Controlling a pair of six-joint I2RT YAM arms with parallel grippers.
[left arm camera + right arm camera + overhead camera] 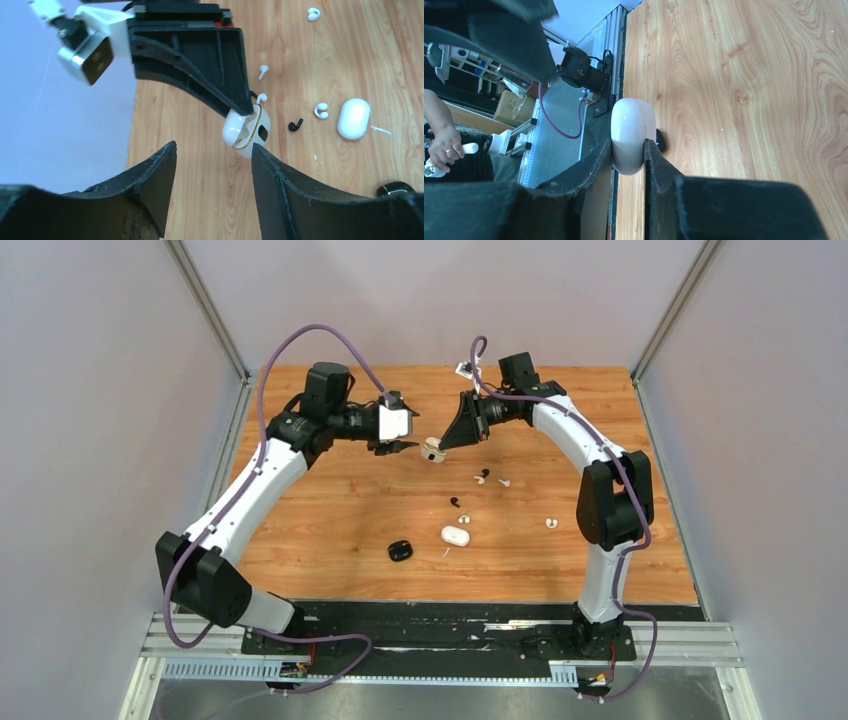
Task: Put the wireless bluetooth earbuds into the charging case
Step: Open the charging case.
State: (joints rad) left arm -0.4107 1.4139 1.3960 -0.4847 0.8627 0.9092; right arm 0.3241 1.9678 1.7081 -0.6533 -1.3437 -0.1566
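My right hand (629, 146) is clamped on the white charging case (234, 134), lid open, above the desk (330, 520). My left hand (214, 147) is spread wide just beside it, holding nothing. White and black earbuds (295, 125) lie loose on the desk near a closed white case (354, 118).

I'm working in a lab test cell: plain grey panel walls (90, 390), aluminium rails (200, 645), wooden tabletop (330, 520).
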